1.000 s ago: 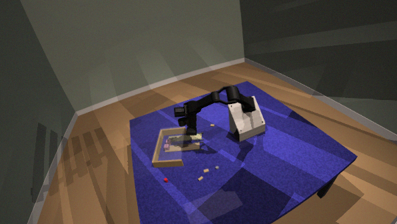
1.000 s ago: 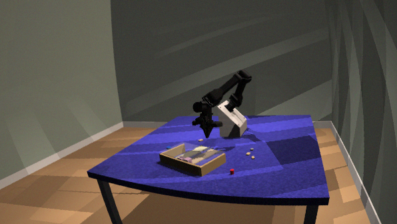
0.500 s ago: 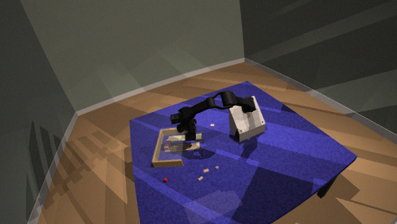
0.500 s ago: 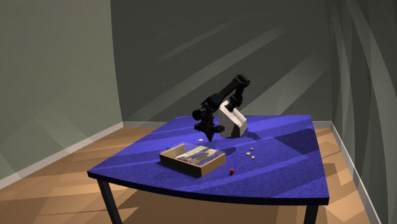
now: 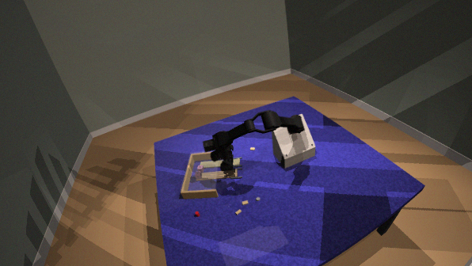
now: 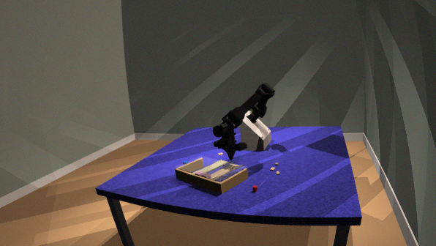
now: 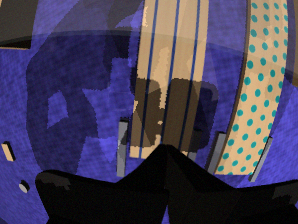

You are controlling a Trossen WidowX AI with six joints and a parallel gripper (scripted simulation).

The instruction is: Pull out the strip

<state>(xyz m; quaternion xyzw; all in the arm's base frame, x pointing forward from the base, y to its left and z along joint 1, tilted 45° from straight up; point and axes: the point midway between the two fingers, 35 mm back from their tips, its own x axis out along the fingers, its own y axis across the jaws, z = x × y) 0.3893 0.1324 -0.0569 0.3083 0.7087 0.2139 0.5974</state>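
Observation:
An open wooden tray lies on the blue table, with two long strips running out of its open side. In the wrist view there is a tan strip with dark lines and a cream strip with teal dots. Small pink cubes sit at the strips' far ends inside the tray; I cannot read their labels. My gripper is shut, its tips low over the near end of the tan lined strip. It also shows in the top and exterior views. I cannot tell if the tips touch the strip.
The arm's white base block stands behind the tray. A small red cube, two tan bits, a grey bit and another tan bit lie loose on the table.

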